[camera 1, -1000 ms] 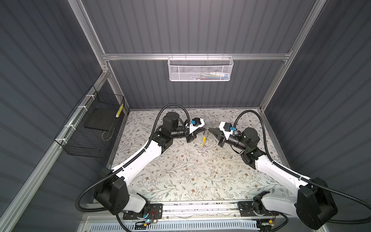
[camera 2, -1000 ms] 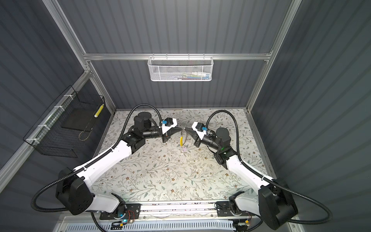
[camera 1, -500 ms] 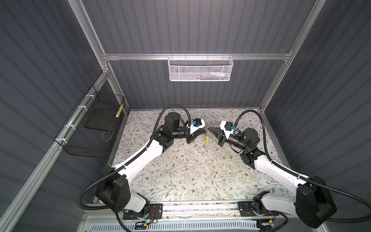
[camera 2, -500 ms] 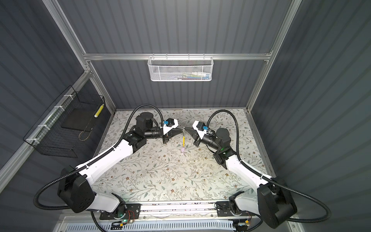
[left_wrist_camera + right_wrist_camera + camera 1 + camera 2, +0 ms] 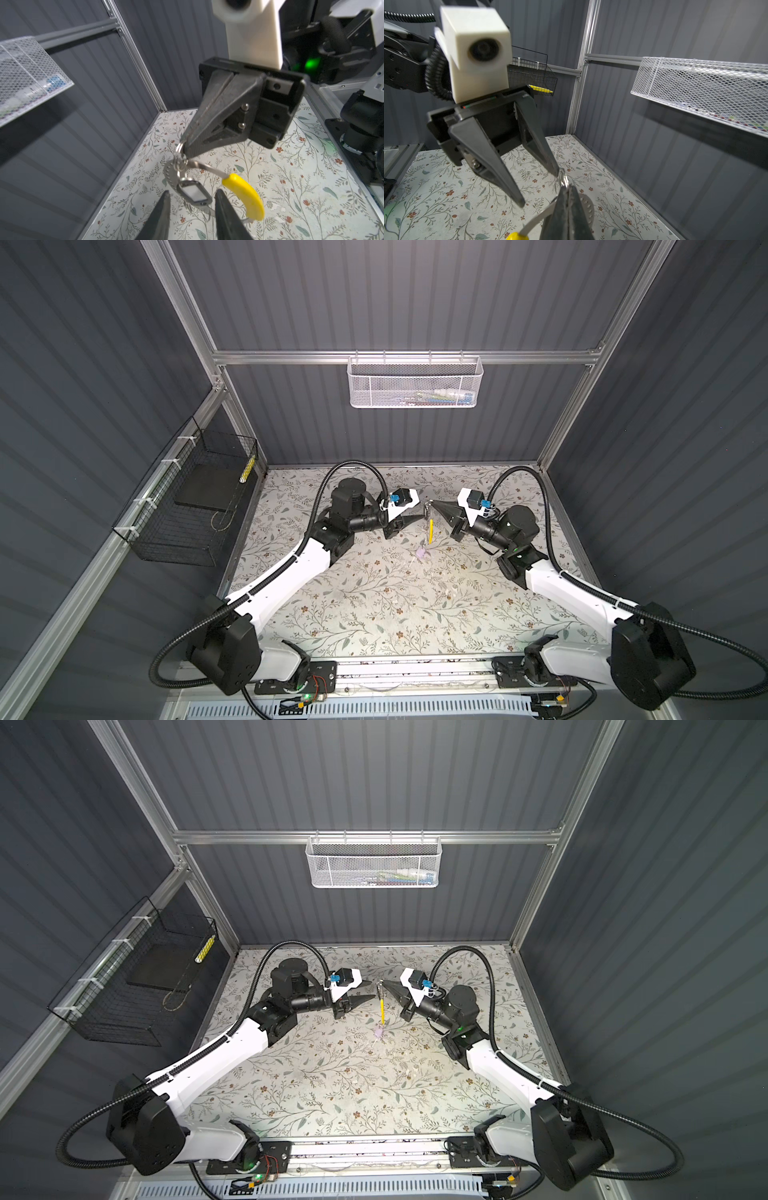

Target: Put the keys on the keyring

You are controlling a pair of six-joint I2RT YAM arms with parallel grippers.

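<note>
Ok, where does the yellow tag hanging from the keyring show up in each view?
Top view: the yellow tag hangs under the right gripper.
Top view: same spot, under that gripper.
Left wrist: dangling below the right gripper, beside the black-rimmed tag, at.
Right wrist: only its tip shows, cut by the frame edge.
Shared landmark: the white mesh basket on the back wall.

Yellow-tagged keyring (image 5: 380,1009) in the closed right end effector (image 5: 385,983)
</note>
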